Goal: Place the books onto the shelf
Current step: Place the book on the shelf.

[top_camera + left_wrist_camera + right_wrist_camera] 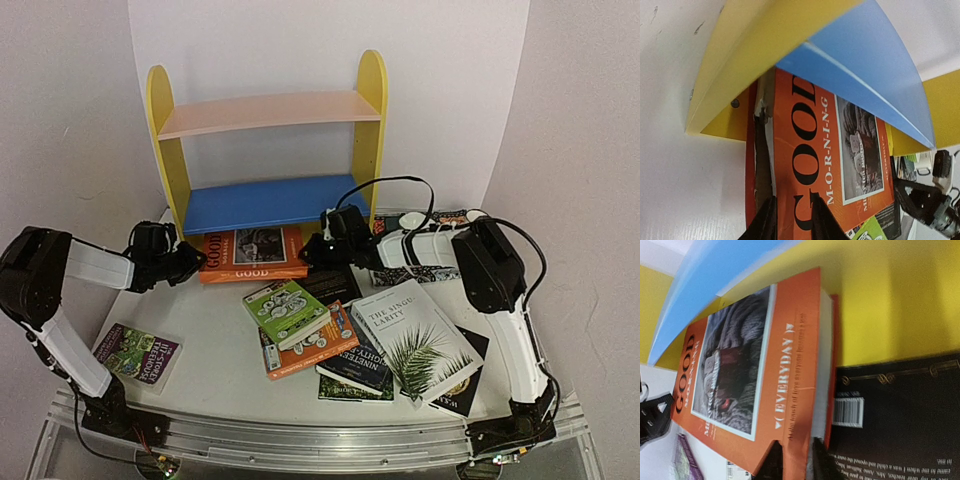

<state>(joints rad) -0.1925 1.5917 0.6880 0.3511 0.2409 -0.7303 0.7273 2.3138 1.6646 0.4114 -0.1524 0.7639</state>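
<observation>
The shelf (265, 110) stands at the back, with a pink top board, a blue middle board (265, 202) and yellow sides. An orange book (252, 255) lies flat at its foot, and its far end reaches under the blue board (875, 75). My left gripper (192, 262) is at the book's left edge. My right gripper (312, 250) is at the right edge of the orange book (785, 365) in the same way. Neither wrist view shows whether the fingers (822, 220) press on it.
Loose books lie in front: a green one (287, 310), a white one with a palm leaf (418, 340), a purple floral one (137, 355) near the left front, a black one (900, 415) beside the orange book. A patterned book (432, 272) lies under the right arm.
</observation>
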